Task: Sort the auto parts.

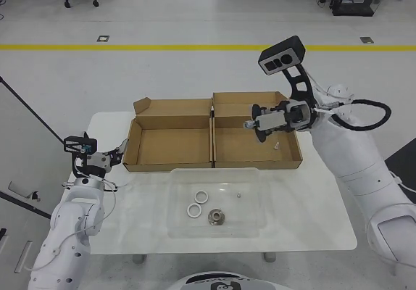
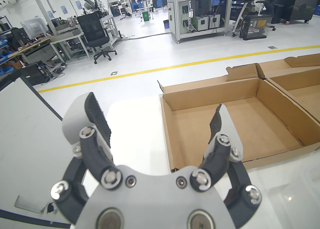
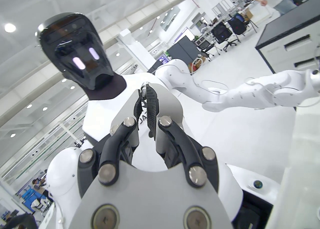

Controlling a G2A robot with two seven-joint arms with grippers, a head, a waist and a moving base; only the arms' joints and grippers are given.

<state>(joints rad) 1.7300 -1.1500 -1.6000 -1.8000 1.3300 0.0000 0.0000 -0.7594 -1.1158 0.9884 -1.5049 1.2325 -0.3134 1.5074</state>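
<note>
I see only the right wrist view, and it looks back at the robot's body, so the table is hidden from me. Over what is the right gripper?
Observer: The right gripper is above the right cardboard box.
Operator: Is there something in that box?
Observer: One small white part lies on its floor.
Operator: And where is the left gripper?
Observer: The left gripper is open, beside the empty left cardboard box.
</note>
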